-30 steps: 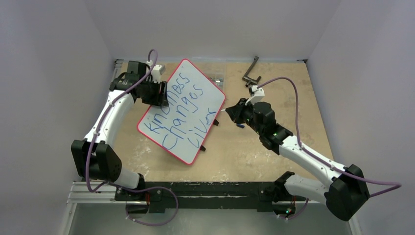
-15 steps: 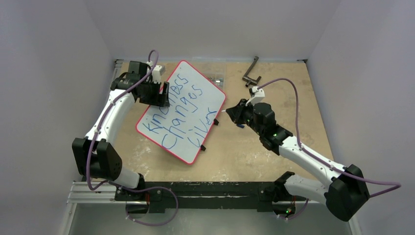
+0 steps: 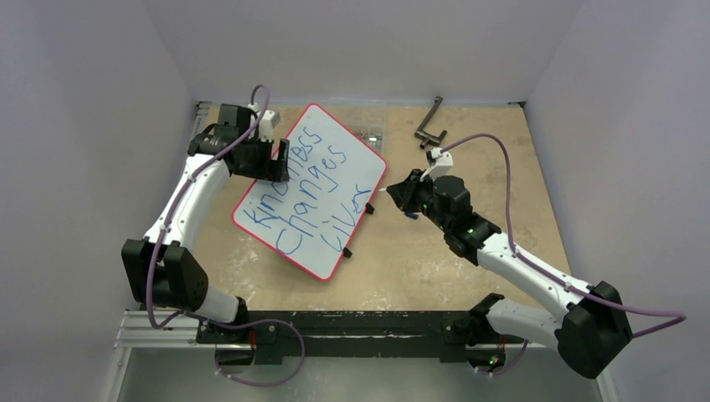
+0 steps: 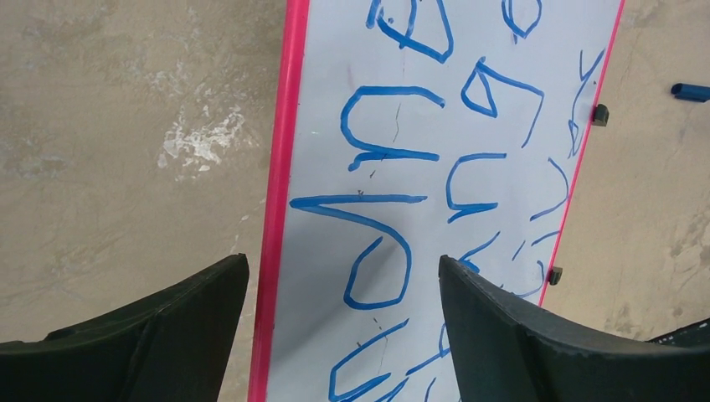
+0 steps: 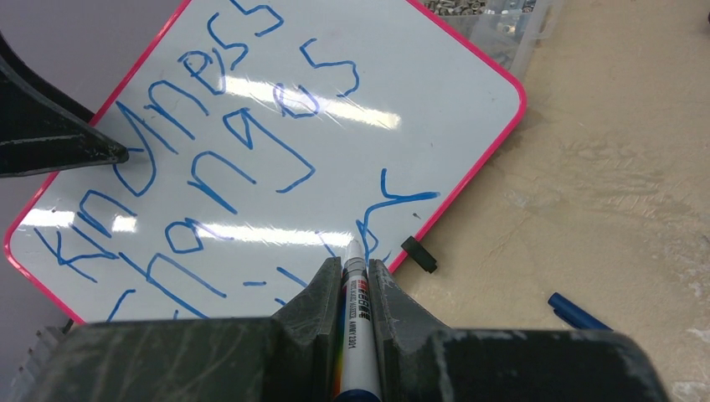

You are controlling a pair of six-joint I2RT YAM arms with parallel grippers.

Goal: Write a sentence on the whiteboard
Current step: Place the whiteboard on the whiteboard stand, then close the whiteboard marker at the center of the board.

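Whiteboard [image 3: 314, 201] looks light, stiff, slick-faced; best taken by red rim [image 4: 280, 167]. Left gripper [image 4: 343, 264] gapes wide, straddling that rim, gripping nothing. Right gripper [image 5: 356, 276] pinches marker [image 5: 355, 335] tight.

A tan wooden table [image 3: 519, 159] fills the space, its surface scuffed with white patches [image 4: 197, 142]. At the far edge a clear plastic box [image 5: 512, 27] of small metal bits sits right against the far side of the whiteboard [image 3: 311, 194]. Well to its right lies a black L-shaped tool [image 3: 430, 126]. A blue pen cap [image 5: 578, 314] lies loose on the wood near the board's right edge. Pale walls [image 3: 84, 126] close in on three sides, and a metal rail [image 3: 163, 328] runs along the near edge.
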